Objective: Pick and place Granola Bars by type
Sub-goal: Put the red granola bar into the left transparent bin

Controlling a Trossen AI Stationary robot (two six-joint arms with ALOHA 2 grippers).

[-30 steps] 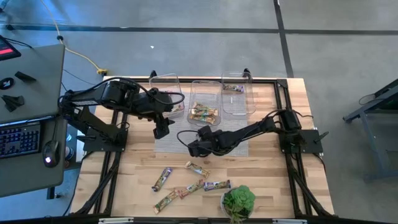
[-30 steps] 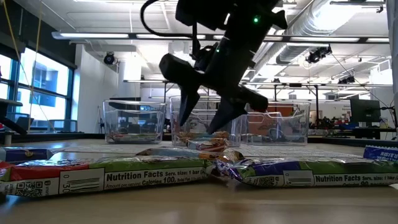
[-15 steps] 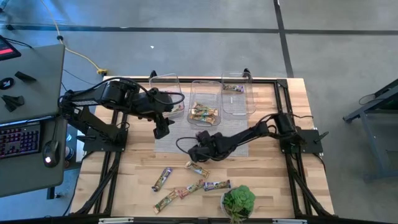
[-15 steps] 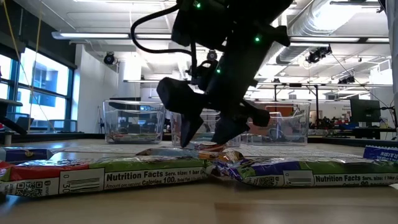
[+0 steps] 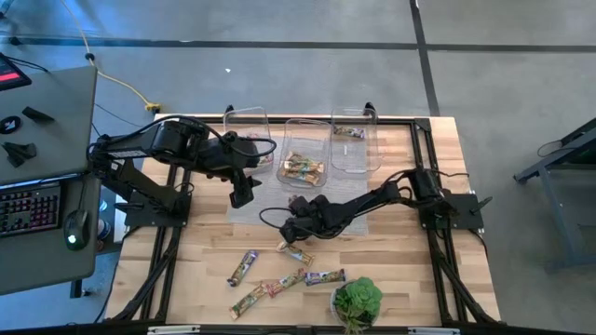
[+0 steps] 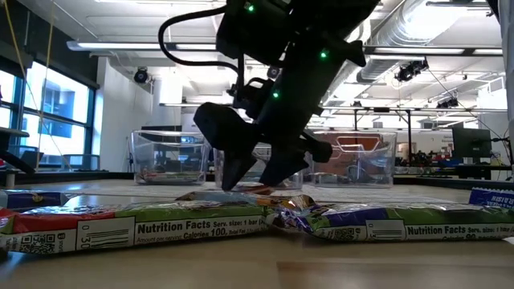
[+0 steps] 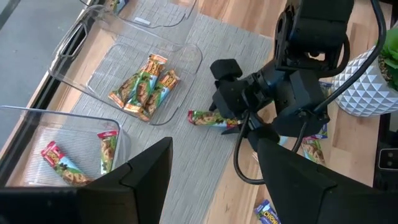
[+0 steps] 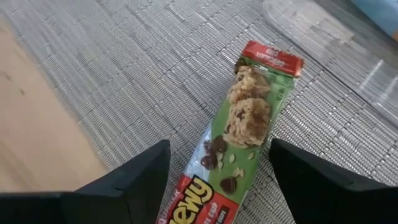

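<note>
A green granola bar with red ends (image 8: pixel 239 143) lies flat on the grey woven mat (image 8: pixel 124 56), close to the mat's near edge. It also shows in the high view (image 5: pixel 296 249) and the left wrist view (image 7: pixel 205 117). My right gripper (image 8: pixel 217 149) slants down over it, open, one finger on either side of the bar; I cannot tell whether they touch it. In the low view the right gripper (image 6: pixel 255 178) stands just above the table. My left gripper (image 5: pixel 240 195) hangs open and empty above the mat's left part.
Three clear bins stand at the far side: the left bin (image 5: pixel 250 130) and the middle bin (image 5: pixel 305 154) hold bars, the right bin (image 5: pixel 354 140) holds one. Several loose bars (image 5: pixel 279 284) lie on the wood near the front edge, beside a potted plant (image 5: pixel 357 300).
My right gripper has sunk toward the green bar on the mat and has rolled about its own pointing line, with its fingers still open. The bar has shifted slightly to the left with the mat.
</note>
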